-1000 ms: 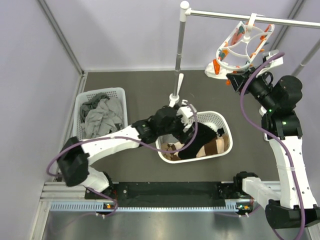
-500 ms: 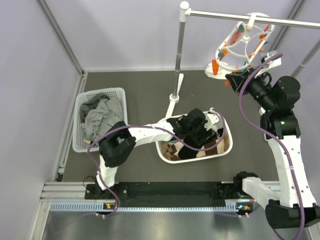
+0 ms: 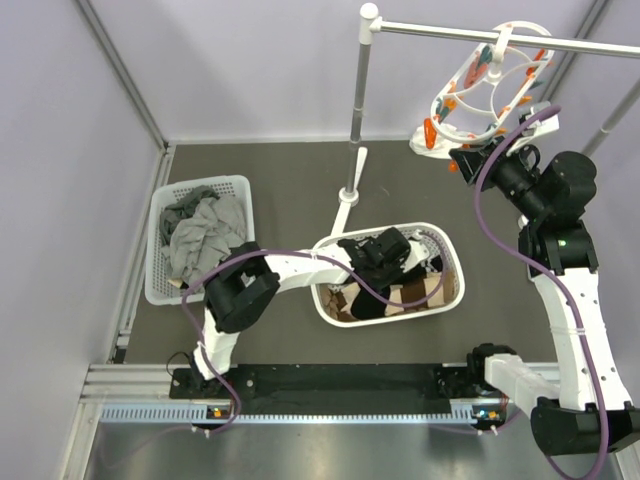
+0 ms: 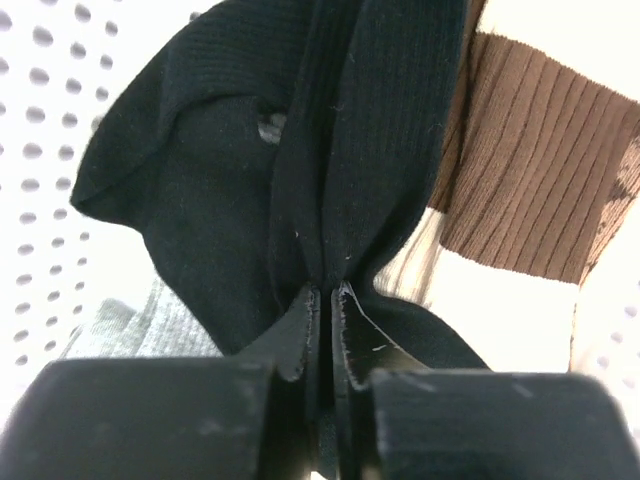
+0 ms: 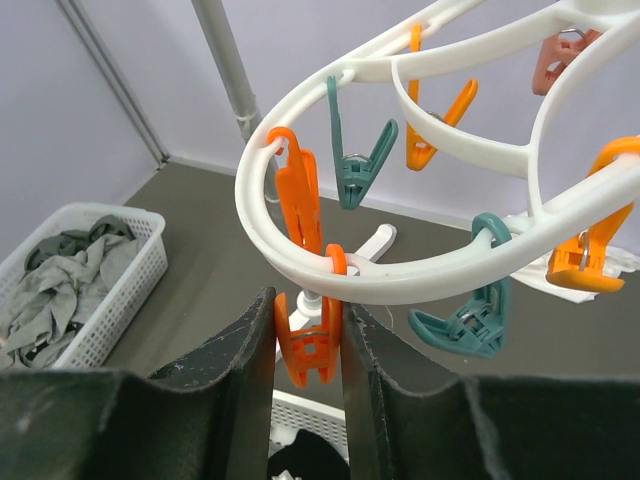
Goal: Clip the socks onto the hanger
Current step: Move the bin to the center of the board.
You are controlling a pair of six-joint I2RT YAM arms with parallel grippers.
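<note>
The socks lie in the white oval basket (image 3: 452, 262). A black sock (image 4: 360, 150) is on top. Beside it lies a tan sock with a brown band (image 4: 530, 190), and a grey sock (image 4: 130, 325) lies lower left. My left gripper (image 4: 325, 290) reaches down into that basket (image 3: 385, 258) and is shut on a fold of the black sock. The hanger (image 3: 490, 90), a white double ring with orange and teal pegs, hangs from the rail at the upper right. My right gripper (image 5: 308, 300) is shut on an orange peg (image 5: 312, 350) under the hanger's outer ring (image 5: 450, 275).
A white rectangular basket (image 3: 160, 285) of grey garments stands at the left. The rack's upright pole (image 3: 358, 120) and its foot rise behind the oval basket. The rail (image 3: 450, 33) runs right from it. Purple walls close the back and left.
My left arm reached further into the oval basket and its jaws closed on the black sock. My right arm kept its hold on the orange peg.
</note>
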